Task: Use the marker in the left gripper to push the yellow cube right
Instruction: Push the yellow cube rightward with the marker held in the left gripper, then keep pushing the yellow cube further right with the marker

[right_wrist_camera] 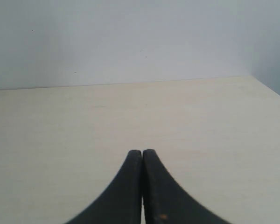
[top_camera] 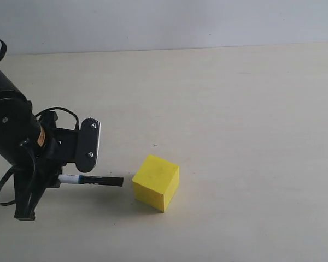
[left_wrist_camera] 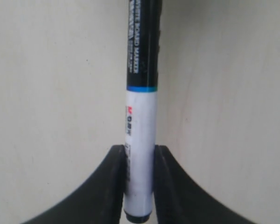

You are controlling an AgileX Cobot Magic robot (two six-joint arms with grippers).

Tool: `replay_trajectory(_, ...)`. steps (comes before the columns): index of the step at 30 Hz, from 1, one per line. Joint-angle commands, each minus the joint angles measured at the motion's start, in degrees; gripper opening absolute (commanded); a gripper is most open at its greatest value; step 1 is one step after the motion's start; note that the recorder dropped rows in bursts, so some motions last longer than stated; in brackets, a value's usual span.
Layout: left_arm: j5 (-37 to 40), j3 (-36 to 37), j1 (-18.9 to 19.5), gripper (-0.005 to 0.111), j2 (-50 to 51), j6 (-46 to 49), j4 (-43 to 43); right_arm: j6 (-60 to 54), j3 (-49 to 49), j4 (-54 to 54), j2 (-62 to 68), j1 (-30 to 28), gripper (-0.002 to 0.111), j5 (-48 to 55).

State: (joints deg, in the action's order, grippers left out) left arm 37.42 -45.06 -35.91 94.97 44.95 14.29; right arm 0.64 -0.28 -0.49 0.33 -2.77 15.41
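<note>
Yellow cube (top_camera: 156, 183) on desk (top_camera: 235, 109), just right of marker (top_camera: 91, 180) tip, apart. Left gripper (left_wrist_camera: 139, 150) jaws clamp marker's white end. Right gripper (right_wrist_camera: 142, 156) jaws pressed together.

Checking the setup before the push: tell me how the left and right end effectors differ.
The left end effector is clamped on the marker; the right end effector is shut on nothing, its fingers touching. The left one aims its marker at the cube, low over the table; the right one is outside the exterior view, with no object before it. Both have black tapered fingers.
</note>
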Motion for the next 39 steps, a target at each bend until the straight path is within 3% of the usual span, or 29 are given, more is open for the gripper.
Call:
replay_trajectory(1,-2.92,-0.18,-4.42,0.0,0.07,-0.55,-2.45,-0.25,0.28,0.1,-0.33,-0.34,0.0,-0.26)
replay_trajectory(5,-2.14,-0.18,-8.11,0.0,0.07,-0.57,-2.05,-0.25,0.28,0.1,-0.33,-0.34,0.0,-0.26)
replay_trajectory(19,-1.05,-0.18,-7.39,0.0,0.07,-6.73,3.11,-0.25,0.28,0.1,-0.33,-0.34,0.0,-0.26)
replay_trajectory(39,4.91,-0.18,-4.72,0.0,0.07,-11.68,2.0,-0.25,0.28,0.1,-0.33,-0.34,0.0,-0.26)
